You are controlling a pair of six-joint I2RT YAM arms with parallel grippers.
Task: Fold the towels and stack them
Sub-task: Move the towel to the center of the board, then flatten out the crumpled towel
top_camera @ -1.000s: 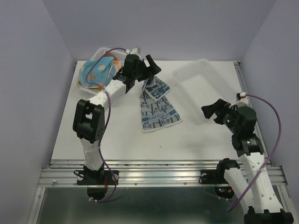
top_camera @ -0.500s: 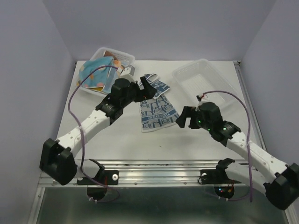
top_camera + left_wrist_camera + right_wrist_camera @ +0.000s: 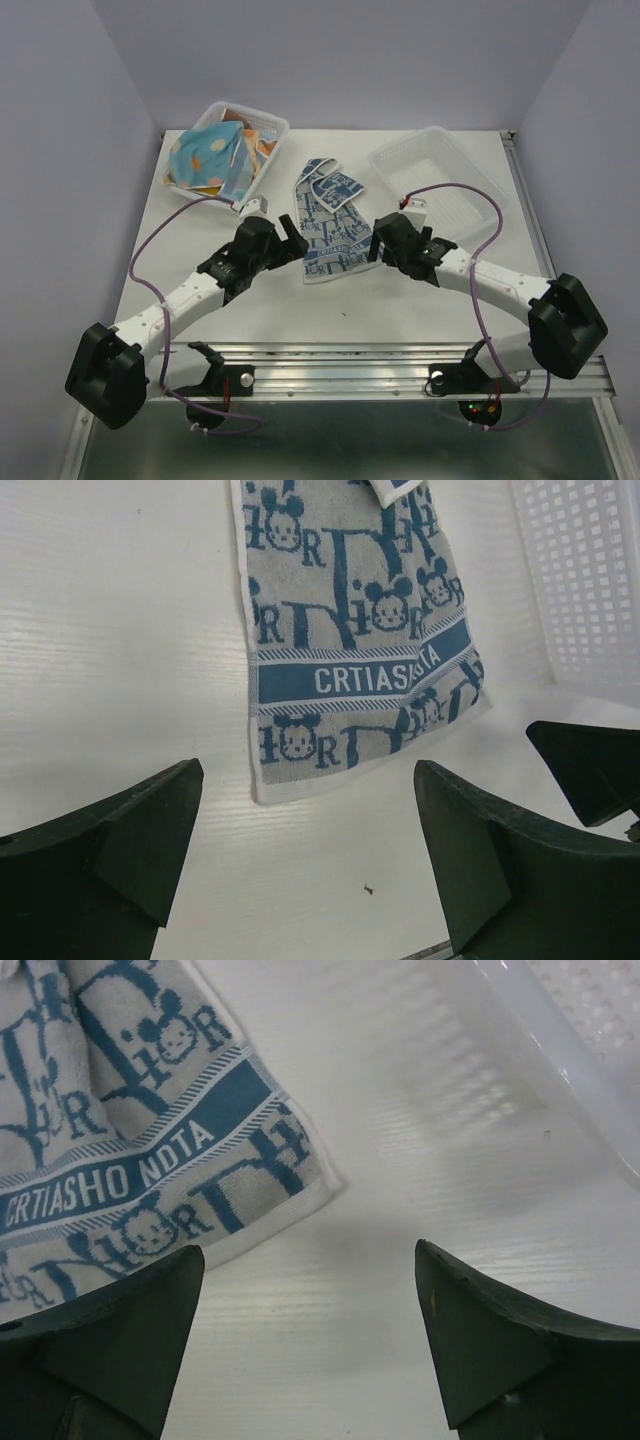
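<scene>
White tabletop [image 3: 430, 300] carries left gripper [image 3: 292, 228] and right gripper [image 3: 378, 240], both spread wide and empty, flanking white blue-printed towel [image 3: 335, 245] lying lengthwise near-to-far.

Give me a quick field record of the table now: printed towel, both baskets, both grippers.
printed towel: lying on the table, far end rumpled, not held
left basket: holds a light blue dotted cloth and others
right basket: nothing visible inside
left gripper: open, just left of the towel
right gripper: open, just right of the towel's near corner
</scene>
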